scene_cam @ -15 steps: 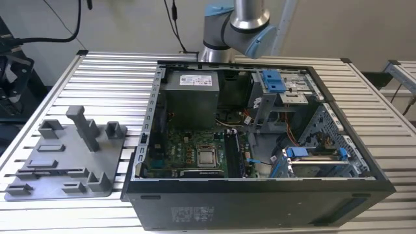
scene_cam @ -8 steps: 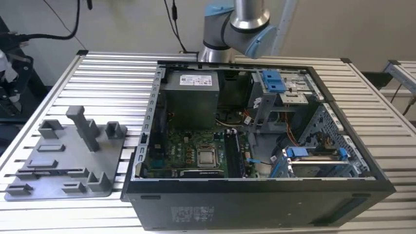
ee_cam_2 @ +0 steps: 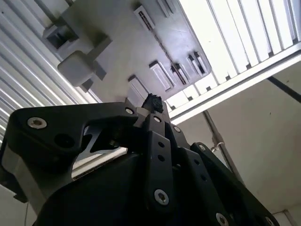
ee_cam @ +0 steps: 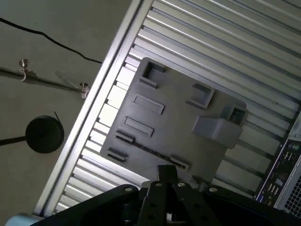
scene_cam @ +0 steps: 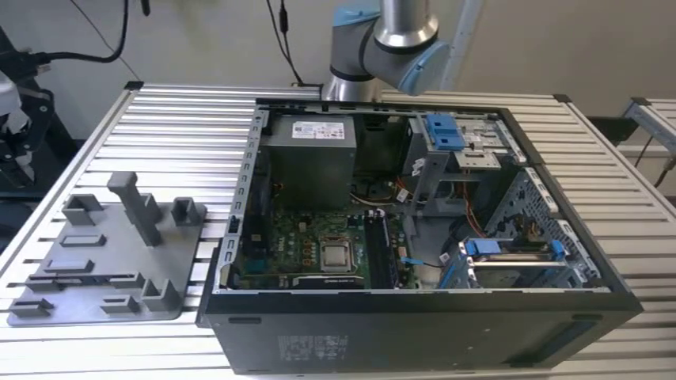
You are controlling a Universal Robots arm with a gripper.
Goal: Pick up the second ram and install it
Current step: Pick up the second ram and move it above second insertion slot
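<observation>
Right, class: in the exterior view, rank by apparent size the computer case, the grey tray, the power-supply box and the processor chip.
Largest to smallest:
1. computer case
2. grey tray
3. power-supply box
4. processor chip
The gaps are wide, so nearness hardly matters.

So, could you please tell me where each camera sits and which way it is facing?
Exterior view: off the arm, raised, looking down at the open computer case on the slatted table; the arm's joints show beyond the case.
First wrist view: on the arm, looking down past the end effector at the grey tray.
Second wrist view: on the arm, looking along the end effector at the same tray.
All three views share the tray and the table.
</observation>
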